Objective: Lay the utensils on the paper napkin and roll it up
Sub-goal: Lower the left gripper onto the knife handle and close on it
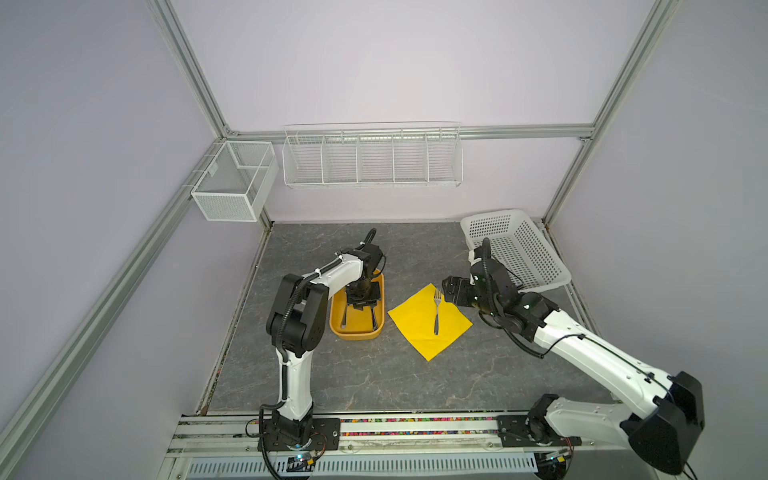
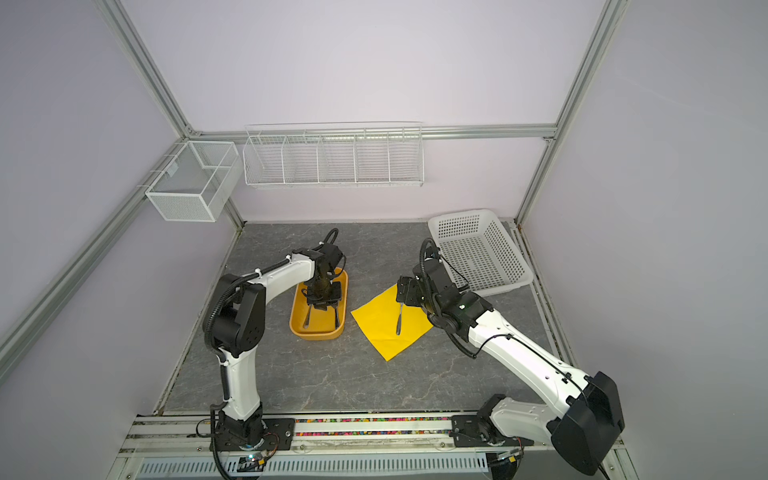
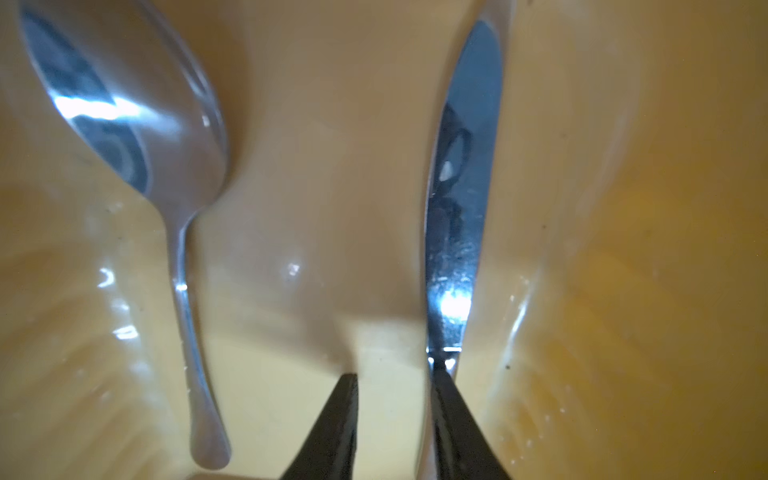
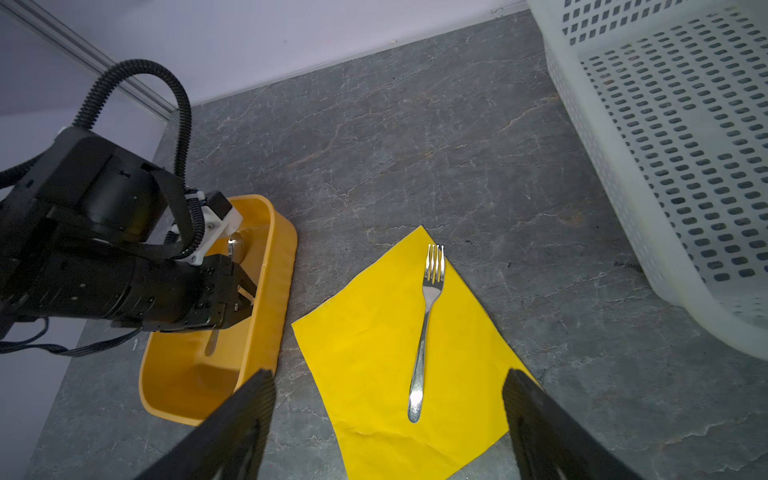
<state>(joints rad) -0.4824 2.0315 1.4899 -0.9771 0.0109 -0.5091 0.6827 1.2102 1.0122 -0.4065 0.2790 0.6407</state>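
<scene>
While two pieces lie inside it, tub (image 1: pixel 357 336): taken as landmark; rigid, orange-yellow, set on the grey table (image 1: pixel 374 374).
Tub contents: spoon (image 3: pixel 137 137) and knife (image 3: pixel 459 199), laid lengthwise and apart, the knife close along one wall.
Left gripper (image 3: pixel 392 372): lowered into the tub. Jaws are drawn narrow, with bare tub floor seen between them. One finger is set against the knife near its handle and the other is apart, so nothing is pinched yet. Judged aimed at the knife's slim neck.
Napkin (image 4: pixel 365 353): spread flat just beside the tub, on the right arm's side.
Napkin load: one fork (image 4: pixel 424 332), laid toward the half farther from the tub; room is judged left for the rest.
Right gripper (image 4: pixel 388 374): hung over the napkin, jaws spread wide, nothing held; judged placed clear of the tub.
White basket (image 1: pixel 519 249): well beyond the napkin from the tub; nothing seen inside.
</scene>
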